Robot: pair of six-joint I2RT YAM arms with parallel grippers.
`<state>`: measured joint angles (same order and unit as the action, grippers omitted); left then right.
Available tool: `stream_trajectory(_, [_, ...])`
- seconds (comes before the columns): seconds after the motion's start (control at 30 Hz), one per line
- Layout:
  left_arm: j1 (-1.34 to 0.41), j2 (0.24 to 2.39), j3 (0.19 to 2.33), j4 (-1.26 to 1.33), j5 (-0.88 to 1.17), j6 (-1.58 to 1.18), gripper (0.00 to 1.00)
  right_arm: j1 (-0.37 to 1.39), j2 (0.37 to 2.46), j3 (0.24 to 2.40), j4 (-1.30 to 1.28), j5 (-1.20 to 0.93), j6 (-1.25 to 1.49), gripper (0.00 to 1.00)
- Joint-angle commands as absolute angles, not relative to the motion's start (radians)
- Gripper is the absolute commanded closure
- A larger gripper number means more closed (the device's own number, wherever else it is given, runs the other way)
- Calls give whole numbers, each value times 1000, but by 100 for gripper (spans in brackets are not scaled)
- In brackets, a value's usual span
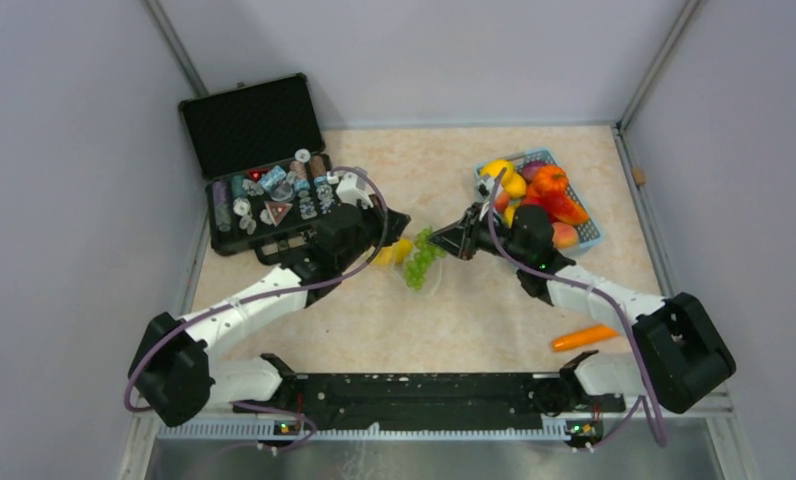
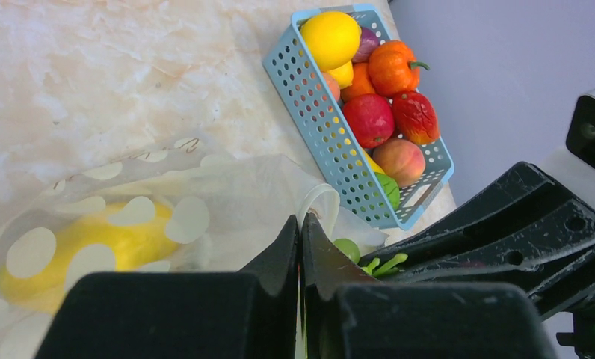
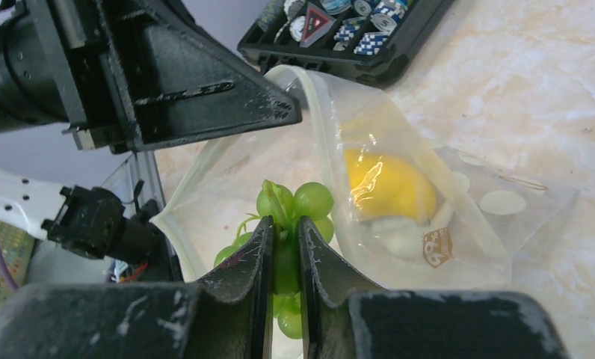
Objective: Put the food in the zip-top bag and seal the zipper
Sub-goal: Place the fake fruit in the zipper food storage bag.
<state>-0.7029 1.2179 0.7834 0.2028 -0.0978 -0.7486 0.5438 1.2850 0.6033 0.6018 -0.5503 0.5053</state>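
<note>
The clear dotted zip-top bag (image 3: 429,217) lies mid-table with its mouth held open; it also shows in the left wrist view (image 2: 167,217) and the top view (image 1: 429,278). A yellow fruit (image 3: 388,183) sits inside it. My left gripper (image 2: 300,224) is shut on the bag's white zipper strip (image 2: 315,198), holding the rim up. My right gripper (image 3: 283,228) is shut on a bunch of green grapes (image 3: 302,203) at the bag's mouth. In the top view the grapes (image 1: 421,258) hang between the left gripper (image 1: 392,228) and the right gripper (image 1: 452,240).
A light-blue basket (image 1: 586,235) with several toy fruits stands at the back right. An orange carrot (image 1: 584,338) lies at the front right. An open black case (image 1: 259,160) of trinkets sits at the back left, close behind the left arm.
</note>
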Motion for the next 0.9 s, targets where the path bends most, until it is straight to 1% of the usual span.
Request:
stream_trajectory(0.0, [-703,1184,781,245,-121,-725,98,569,1250,649,592,-608,364,92])
stream_trajectory(0.1, [-703,1190,785,248,-98,-727,97,588,1237,678,493,-537,273,91])
stream_trajectory(0.17, [-703,1200,797,234,-89,-729,97,592,1216,671,501,-483,256,91])
stream_trajectory(0.27, [-703,1222,811,223,-67,-732,97,596,1189,674,524,-463,242,91])
stream_trajectory(0.4, [-703,1243,829,222,-38,-742,99,630,1214,733,439,-465,163,89])
stream_trajectory(0.5, [-703,1221,807,269,-23,-758,100,634,1251,736,451,-427,170,88])
stream_trajectory(0.57, [-703,1208,789,311,-8,-757,100,641,1276,757,411,-367,166,88])
stream_trajectory(0.8, [-703,1207,809,288,17,-756,99,645,1316,760,421,-272,175,85])
stream_trajectory(0.87, [-703,1206,810,291,27,-758,99,644,1319,768,420,-270,176,83])
